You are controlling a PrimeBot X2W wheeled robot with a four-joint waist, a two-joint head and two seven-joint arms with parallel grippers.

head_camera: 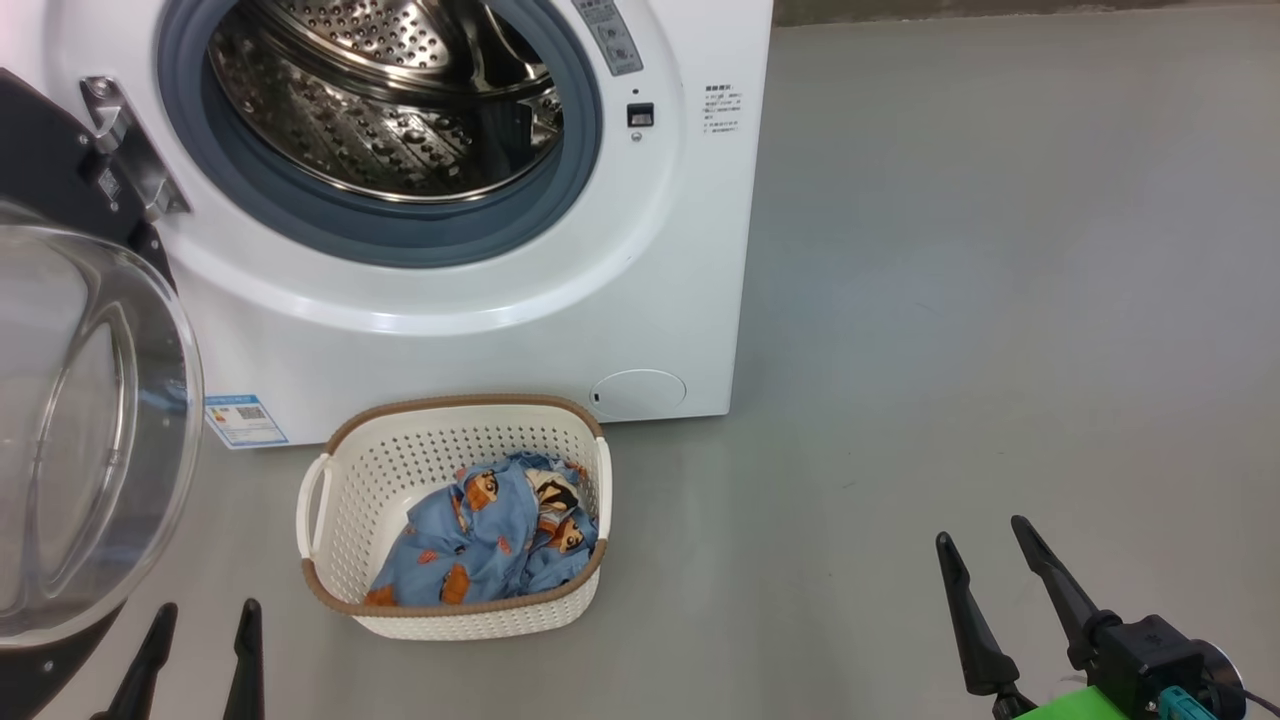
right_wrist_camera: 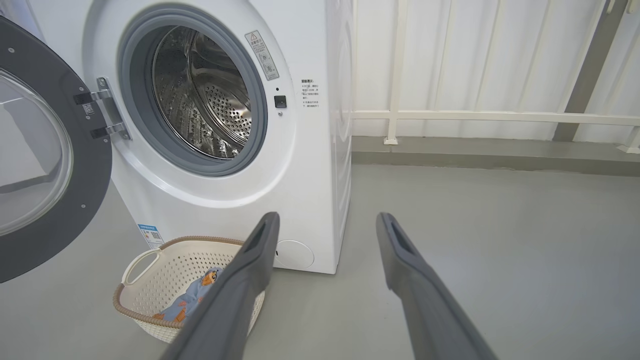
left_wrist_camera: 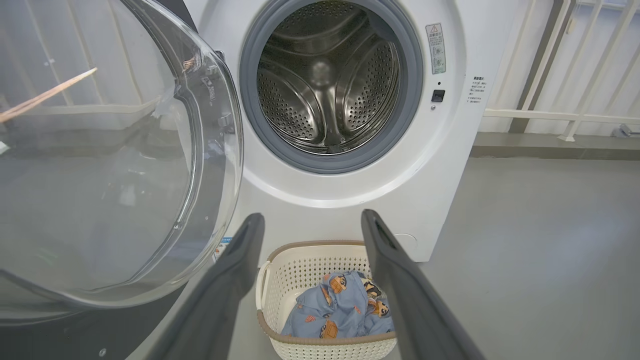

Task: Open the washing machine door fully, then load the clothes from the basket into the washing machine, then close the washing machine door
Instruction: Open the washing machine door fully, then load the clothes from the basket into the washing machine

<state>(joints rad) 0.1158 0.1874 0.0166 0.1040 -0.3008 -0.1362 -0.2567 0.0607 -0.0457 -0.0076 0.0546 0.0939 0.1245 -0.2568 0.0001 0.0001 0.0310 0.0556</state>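
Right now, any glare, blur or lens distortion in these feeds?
Head view: sharp, even light, bright glints on the steel drum. Left wrist view: hazy reflections across the washing machine door glass; the left gripper, close to the lens, looks slightly soft. Right wrist view: wide-angle makes the dark wall post lean; no hard shadows.

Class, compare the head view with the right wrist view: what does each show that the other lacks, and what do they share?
Head view: the left gripper, open, and a green part behind the right gripper. Right wrist view: a white railing and the side of the washing machine. Both: the right gripper, open, the washing machine door standing open, the steel drum, the basket holding the clothes.
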